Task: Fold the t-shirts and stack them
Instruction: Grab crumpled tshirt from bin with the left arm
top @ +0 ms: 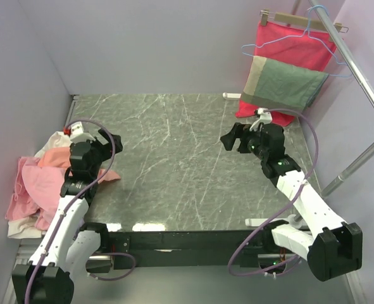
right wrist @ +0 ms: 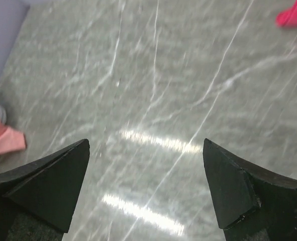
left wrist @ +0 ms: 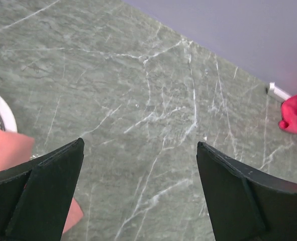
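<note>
I am at the very start: no shirt lies spread on the worktop (top: pixel 174 171), and nothing is folded or stacked. My left claw (top: pixel 105 140) hangs above the left side of the marbled surface, jaws spread wide and grasping nothing. My right claw (top: pixel 232 139) hovers over the right half, likewise released and bare. The t-shirts (top: pixel 38 183) lie in a crumpled heap at the worktop's left edge against the wall, beside and partly under my left arm. A salmon-orange shirt (top: pixel 55 158) sits uppermost near my wrist, a light pink shirt (top: pixel 31 193) spills below it, and a strip of white (top: pixel 22 229) shows at the near end. My left wrist view catches a corner of the salmon cloth just beside one finger, so the heap is close at hand. At the back right hang a red cloth (top: pixel 294 44) and a grey-green and beige cloth (top: pixel 281 82), which I judge no part of my job. The step in hand, as I read it, is fetching the first shirt. The next move calls for swinging my left claw down onto the heap and pinching a single layer, probably the salmon one. I would then draw it to the bare middle, where my right claw can take the opposite edge and spread it flat. The risk is dragging two tangled shirts out together.
</note>
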### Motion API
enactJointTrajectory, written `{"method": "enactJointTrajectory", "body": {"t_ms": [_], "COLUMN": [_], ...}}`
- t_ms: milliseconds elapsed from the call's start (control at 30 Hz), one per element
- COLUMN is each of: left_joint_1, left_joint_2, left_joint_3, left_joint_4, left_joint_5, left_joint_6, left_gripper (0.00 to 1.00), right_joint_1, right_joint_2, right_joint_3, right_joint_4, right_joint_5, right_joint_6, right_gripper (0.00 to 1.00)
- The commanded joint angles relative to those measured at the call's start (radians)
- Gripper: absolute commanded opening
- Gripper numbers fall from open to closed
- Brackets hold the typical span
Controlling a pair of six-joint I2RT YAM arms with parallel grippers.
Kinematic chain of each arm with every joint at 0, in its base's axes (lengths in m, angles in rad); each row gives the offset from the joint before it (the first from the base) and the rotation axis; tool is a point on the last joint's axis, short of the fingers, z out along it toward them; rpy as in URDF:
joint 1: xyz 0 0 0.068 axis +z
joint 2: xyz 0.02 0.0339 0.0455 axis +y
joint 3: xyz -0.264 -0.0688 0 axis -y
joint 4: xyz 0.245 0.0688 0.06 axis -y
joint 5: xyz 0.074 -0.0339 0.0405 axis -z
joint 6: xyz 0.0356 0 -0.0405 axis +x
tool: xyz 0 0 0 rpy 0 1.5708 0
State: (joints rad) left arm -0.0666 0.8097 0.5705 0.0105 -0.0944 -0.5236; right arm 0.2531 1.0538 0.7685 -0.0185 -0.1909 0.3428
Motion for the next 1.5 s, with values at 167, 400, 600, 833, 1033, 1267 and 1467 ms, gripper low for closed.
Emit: {"method": "enactJointTrajectory", "body": {"t_ms": [167, 400, 600, 833, 1033, 1267, 1467], "left_joint_1": [0.001, 0.019, 0.045, 0.059, 0.053, 0.047, 0.051], "left_joint_2": [-0.004, -0.017, -0.015, 0.051, 0.065, 0.072, 0.092], "left_joint_3": [0.121, 0.049, 0.038, 0.135, 0.222, 0.301, 0.279], "left_joint_4": [-0.303, -0.334, -0.481, -0.622, -0.774, -1.002, -1.229], "left_joint_5": [-0.235, -0.294, -0.499, -0.682, -0.783, -0.936, -1.009], "left_joint_6": [-0.187, -0.352, -0.479, -0.520, -0.591, -0.772, -1.077], "left_gripper": [0.99, 0.99, 0.99, 1.00, 1.00, 0.99, 0.99], "right_joint_1": [0.002, -0.008, -0.006, -0.006, -0.006, -0.006, -0.006], "right_joint_2": [-0.136, -0.098, -0.038, -0.011, 0.106, 0.232, 0.275], "right_joint_3": [-0.121, -0.324, -0.262, -0.219, -0.207, -0.179, -0.149], "right_joint_4": [0.211, 0.611, 0.455, 0.319, 0.377, 0.460, 0.420], "right_joint_5": [-0.292, -0.380, -0.358, -0.271, -0.304, -0.383, -0.380], "right_joint_6": [0.215, 0.495, 0.383, 0.268, 0.289, 0.325, 0.291], "right_gripper": [1.00, 1.00, 1.00, 1.00, 1.00, 1.00, 1.00]}}
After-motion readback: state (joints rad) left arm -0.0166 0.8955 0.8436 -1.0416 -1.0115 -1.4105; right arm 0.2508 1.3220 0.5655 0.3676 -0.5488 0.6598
